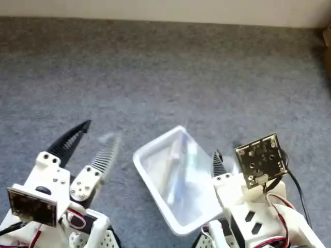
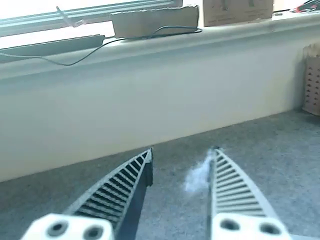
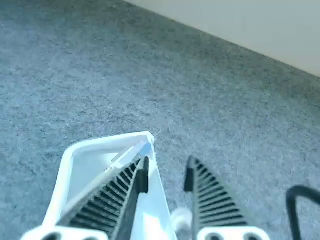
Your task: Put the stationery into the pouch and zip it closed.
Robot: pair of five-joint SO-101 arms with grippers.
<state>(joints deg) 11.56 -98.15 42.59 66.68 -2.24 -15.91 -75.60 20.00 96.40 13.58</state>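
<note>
A translucent white pouch (image 1: 178,181) lies between the two arms in the high view, with long pale stationery (image 1: 171,161) showing blurred inside it. My right gripper (image 1: 217,157) is at the pouch's right edge. In the right wrist view the pouch's rim (image 3: 155,150) runs between the fingers of that gripper (image 3: 166,162), which stand narrowly apart, closing on it. My left gripper (image 1: 101,132) is to the left of the pouch and apart from it. It stands open with nothing in it, as the left wrist view also shows (image 2: 183,150).
Grey carpet (image 1: 165,72) covers the surface, with free room beyond the pouch. A small white tuft of fluff (image 2: 197,175) clings to the tip of the left gripper's right finger. A pale wall (image 2: 150,90) borders the far side, with a cardboard box (image 2: 312,80) at its right end.
</note>
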